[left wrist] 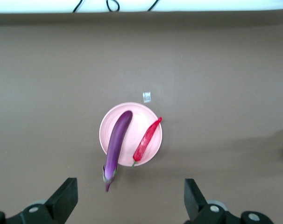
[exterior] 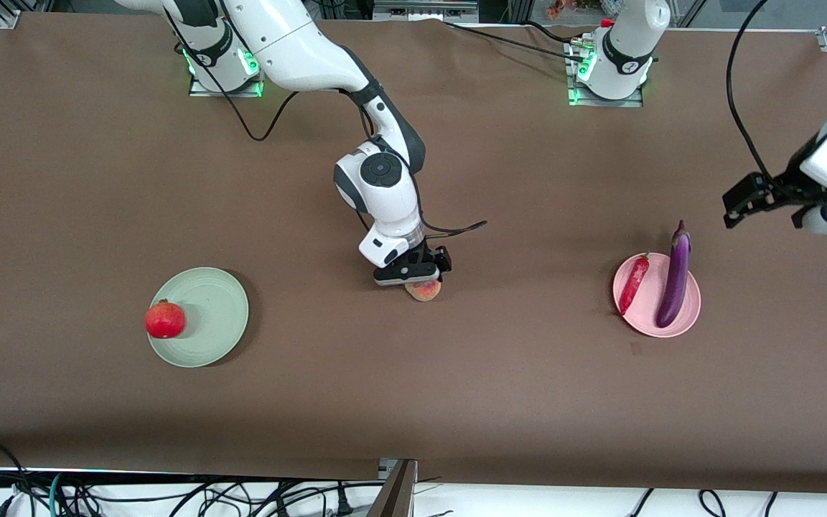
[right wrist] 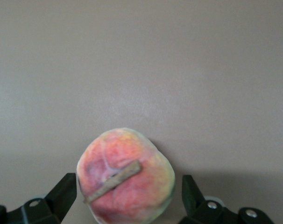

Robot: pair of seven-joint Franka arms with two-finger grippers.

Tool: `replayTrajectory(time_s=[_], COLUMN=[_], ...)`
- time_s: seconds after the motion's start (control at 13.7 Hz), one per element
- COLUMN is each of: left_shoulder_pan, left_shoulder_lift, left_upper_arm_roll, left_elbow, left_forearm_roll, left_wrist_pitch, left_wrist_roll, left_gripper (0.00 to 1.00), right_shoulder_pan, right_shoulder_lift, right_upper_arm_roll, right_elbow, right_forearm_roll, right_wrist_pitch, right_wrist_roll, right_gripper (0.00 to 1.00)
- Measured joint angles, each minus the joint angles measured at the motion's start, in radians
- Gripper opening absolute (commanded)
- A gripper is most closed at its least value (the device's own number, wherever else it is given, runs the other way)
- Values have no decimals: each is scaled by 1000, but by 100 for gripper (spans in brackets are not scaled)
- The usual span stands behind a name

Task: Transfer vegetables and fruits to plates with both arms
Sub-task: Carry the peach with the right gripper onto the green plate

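Right gripper (right wrist: pixel 125 196) wide open astride the peach (right wrist: pixel 126 176) on the table (round, likely soft, slippery): pinch gently across its widest middle; left gripper (left wrist: pixel 130 198), also open, moves high up near the pink plate (left wrist: pixel 153 144).

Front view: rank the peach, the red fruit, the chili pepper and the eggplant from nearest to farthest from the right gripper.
1. Peach: on the table mid-way along it, directly under the open right gripper.
2. Chili pepper: on the pink plate, toward the left arm's end.
3. Eggplant and red fruit on the green plate: too close to call.
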Motion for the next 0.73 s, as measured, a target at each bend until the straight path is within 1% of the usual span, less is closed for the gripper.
replayTrajectory(time_s=[0.07, 0.22, 0.29, 0.44, 0.58, 0.66, 0.73], left_shoulder_pan=[0, -2, -4, -7, -10, -11, -12], left_shoulder_lift=[-36, -61, -57, -50, -50, -49, -49], left_upper_arm_roll=[2, 3, 3, 2, 2, 2, 2], left_elbow=[-52, -100, -106, -105, -105, -105, -105], left_forearm_roll=[-1, -1, -1, -1, -1, -1, -1], left_wrist_pitch=[1, -1, -3, -11, -18, -22, -29], left_wrist_roll=[0, -1, -2, -4, -4, -4, -4], left_gripper=[100, 100, 100, 100, 100, 100, 100], right_shoulder_pan=[0, 0, 0, 0, -1, -2, -3], right_shoulder_lift=[3, 10, 12, 15, 17, 21, 23], right_upper_arm_roll=[-3, -7, -7, -10, -22, -26, -27], right_elbow=[0, 0, 0, 0, 0, 0, 0], right_forearm_roll=[0, 0, -2, -5, -8, -9, -9], right_wrist_pitch=[8, 27, 35, 54, 75, 87, 97], right_wrist_roll=[0, 0, 0, 0, -8, -20, -27], right_gripper=[100, 99, 94, 69, 36, 26, 23])
